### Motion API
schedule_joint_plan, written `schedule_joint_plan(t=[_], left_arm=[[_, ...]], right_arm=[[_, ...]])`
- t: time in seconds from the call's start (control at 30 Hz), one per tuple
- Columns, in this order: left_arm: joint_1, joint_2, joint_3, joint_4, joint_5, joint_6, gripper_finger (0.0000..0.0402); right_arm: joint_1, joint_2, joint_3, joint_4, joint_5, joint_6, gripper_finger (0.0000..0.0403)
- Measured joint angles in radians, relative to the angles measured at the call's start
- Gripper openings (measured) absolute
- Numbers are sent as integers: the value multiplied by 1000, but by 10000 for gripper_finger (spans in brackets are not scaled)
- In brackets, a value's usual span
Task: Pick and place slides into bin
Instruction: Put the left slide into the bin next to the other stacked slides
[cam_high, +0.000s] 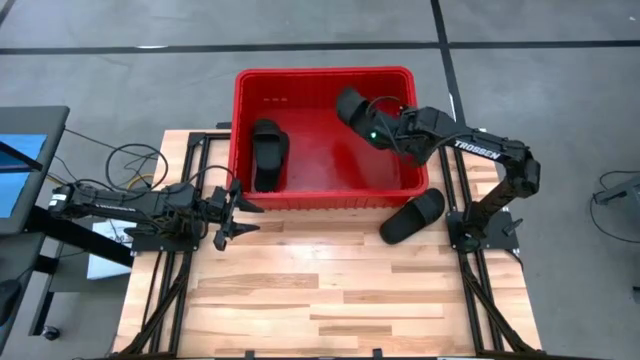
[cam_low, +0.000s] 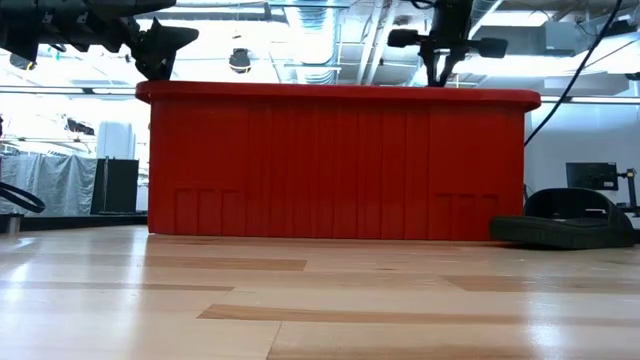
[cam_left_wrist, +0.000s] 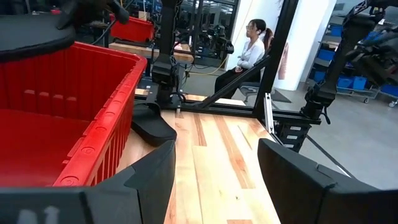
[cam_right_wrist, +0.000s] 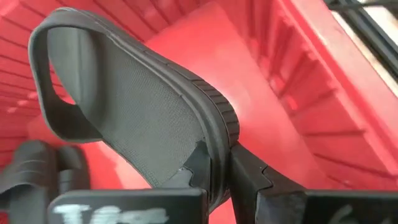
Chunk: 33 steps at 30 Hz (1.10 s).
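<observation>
Over your bin (cam_high: 322, 79): right end effector (cam_high: 372, 125) pinching one slide (cam_high: 353, 107); left end effector (cam_high: 232, 211) spread, beside bin front.

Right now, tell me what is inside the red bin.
Inside the bin: one slide lying on the floor, and a second slide held above it in the right pincer. The floor beneath that arm is hidden.

wooden table (cam_high: 340, 300), seated person (cam_left_wrist: 249, 53), blue bins (cam_left_wrist: 348, 65)
</observation>
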Motion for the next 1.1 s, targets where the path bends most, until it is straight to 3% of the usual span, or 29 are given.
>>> schedule_joint_plan(t=[0.23, 0.4, 0.83, 1.1], left_arm=[[0, 0, 0, -1, 0, 1, 219], [0, 0, 0, -1, 0, 1, 219], [0, 0, 1, -7, 0, 5, 219], [1, 0, 1, -19, -17, 56, 219]], right_arm=[[108, 16, 0, -159, 4, 272, 19], [143, 20, 0, -169, 11, 349, 19], [94, 130, -1, -102, 28, 379, 19], [47, 135, -1, -34, 26, 307, 19]])
